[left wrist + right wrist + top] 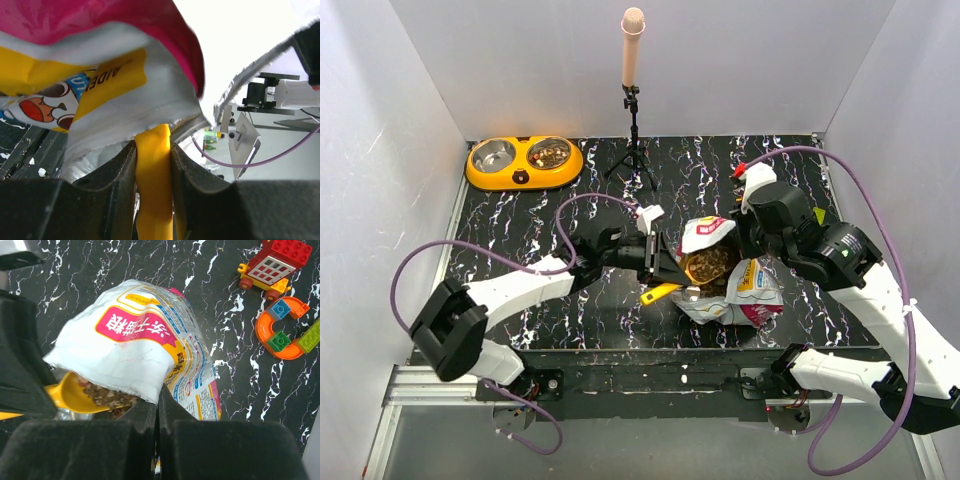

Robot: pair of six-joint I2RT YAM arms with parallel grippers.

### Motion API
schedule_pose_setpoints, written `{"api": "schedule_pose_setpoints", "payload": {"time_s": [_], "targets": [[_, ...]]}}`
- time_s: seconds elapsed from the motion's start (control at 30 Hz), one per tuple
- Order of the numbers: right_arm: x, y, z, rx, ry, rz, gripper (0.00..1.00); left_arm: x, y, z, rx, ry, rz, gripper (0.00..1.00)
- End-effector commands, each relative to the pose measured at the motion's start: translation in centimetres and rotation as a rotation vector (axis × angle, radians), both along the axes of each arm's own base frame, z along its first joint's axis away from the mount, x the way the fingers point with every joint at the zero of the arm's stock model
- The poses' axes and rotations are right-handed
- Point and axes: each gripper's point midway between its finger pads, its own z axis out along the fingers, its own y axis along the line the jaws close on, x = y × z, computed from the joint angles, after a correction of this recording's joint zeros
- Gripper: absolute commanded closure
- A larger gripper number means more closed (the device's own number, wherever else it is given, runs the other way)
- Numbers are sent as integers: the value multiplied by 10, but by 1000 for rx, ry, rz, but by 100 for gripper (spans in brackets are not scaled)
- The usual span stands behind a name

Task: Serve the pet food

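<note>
Back left on the black marbled table [520,210]: orange double bowl with steel cups [525,163], well apart from the rest. Mid-table: left claw [154,165] grasping the handle of a yellow-orange plastic scoop [154,200], pushed into the mouth of a crinkly white printed bag [135,347]. Inside that mouth: small brown kibble pet food [107,396], lying on the scoop's bowl. Further right: right claw [157,412] clenched on the bag's rim.
</note>
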Motion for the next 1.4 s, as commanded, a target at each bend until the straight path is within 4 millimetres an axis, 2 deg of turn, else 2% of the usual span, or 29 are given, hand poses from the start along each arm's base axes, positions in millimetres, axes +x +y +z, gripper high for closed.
{"api": "schedule_pose_setpoints", "payload": {"time_s": [0.0, 0.07, 0.1, 0.2, 0.27, 0.33, 0.4, 0.47, 0.53, 0.67, 1.07, 1.23, 1.37], "targets": [[25, 21, 100, 266, -285, -13, 99, 12, 18, 38, -134, -112, 112, 100], [27, 23, 100, 253, -293, 1, 99, 22, 6, 25, -137, -63, 84, 100], [28, 24, 102, 248, -297, 4, 99, 20, 4, 29, -143, -65, 70, 100], [28, 24, 107, 243, -294, 7, 99, 7, 26, 42, -142, -108, 134, 100], [26, 22, 108, 250, -297, 5, 99, 25, 34, 39, -168, -119, 205, 100], [26, 21, 105, 254, -301, 2, 99, 39, 26, 36, -240, -63, 194, 100], [25, 20, 104, 253, -295, -4, 99, 27, 18, 48, -312, -35, 131, 100], [22, 18, 104, 258, -287, -7, 99, 18, 19, 46, -213, -102, 126, 100], [20, 17, 104, 269, -286, -8, 99, 19, 21, 45, -182, -139, 132, 100], [20, 16, 99, 265, -279, -16, 99, 21, 21, 44, -258, -65, 105, 100], [22, 14, 99, 267, -286, -37, 99, -22, 50, 59, -294, -45, 38, 100], [26, 6, 96, 256, -282, -92, 99, -35, 61, 74, -313, -54, 27, 100], [29, 6, 93, 243, -272, -110, 99, -45, 69, 93, -347, -67, 16, 100]]}}
